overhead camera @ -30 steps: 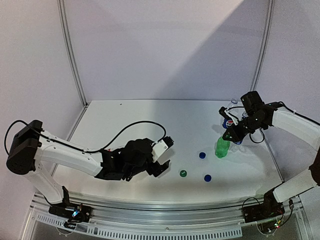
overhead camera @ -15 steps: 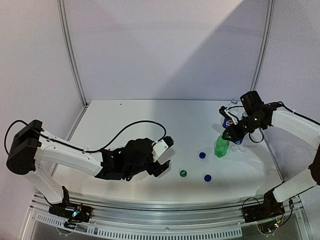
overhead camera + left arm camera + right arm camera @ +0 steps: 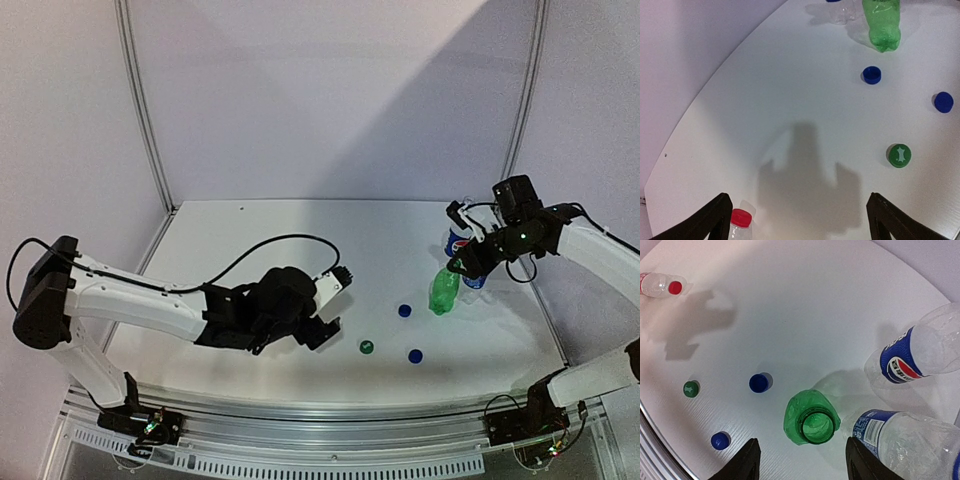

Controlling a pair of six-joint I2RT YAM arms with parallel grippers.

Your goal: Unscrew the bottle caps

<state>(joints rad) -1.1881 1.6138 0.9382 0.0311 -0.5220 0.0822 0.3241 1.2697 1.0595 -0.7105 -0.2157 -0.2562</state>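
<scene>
Red cap [image 3: 741, 218], apparently the only one not yet off, sits on its clear bottle [image 3: 736, 234] at near left, beside the left end effector [image 3: 799, 222], whose jaws are wide and empty. Light, thin-walled, tippy; grip the cap's side. Bottle body is cut off. Right end effector [image 3: 805, 460] is parted and empty above the green bottle [image 3: 810, 425].

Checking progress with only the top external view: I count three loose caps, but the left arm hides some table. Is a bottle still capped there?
Observer: Yes. The left wrist view shows a red cap on a clear bottle, close to one finger of the left hand.
Operator: Is the green bottle uncapped?
Observer: Yes; the right wrist view looks down into the green bottle through its open mouth.
Operator: Is the right hand gripping it?
Observer: No; the right hand has its fingers apart on either side, not clamped.
</scene>
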